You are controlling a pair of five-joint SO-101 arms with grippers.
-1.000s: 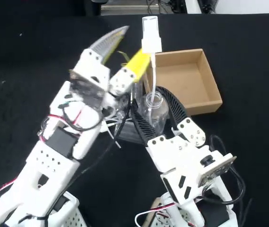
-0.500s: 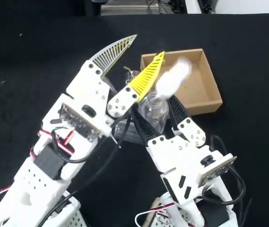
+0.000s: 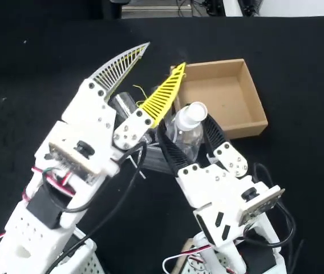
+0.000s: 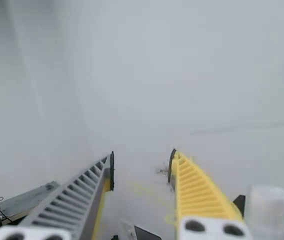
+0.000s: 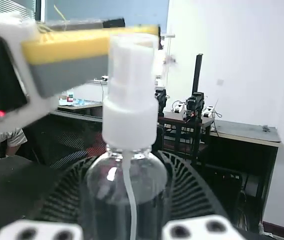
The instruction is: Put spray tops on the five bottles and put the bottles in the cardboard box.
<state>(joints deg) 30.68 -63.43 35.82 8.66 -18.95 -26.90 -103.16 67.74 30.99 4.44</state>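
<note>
Black table (image 3: 31, 63) reached well left. Right gripper (image 3: 182, 123) clasped the bottle (image 3: 186, 140), top (image 3: 193, 112) on, perhaps loosely, just near of the box (image 3: 255, 101) wall; left gripper (image 3: 165, 55) gaped empty by the box's far-left corner.

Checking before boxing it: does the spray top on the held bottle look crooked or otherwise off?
Nothing stands out. The spray top sits straight on the bottle, its tube inside; the right gripper clamps the bottle. Whether it is screwed tight cannot be told.
</note>
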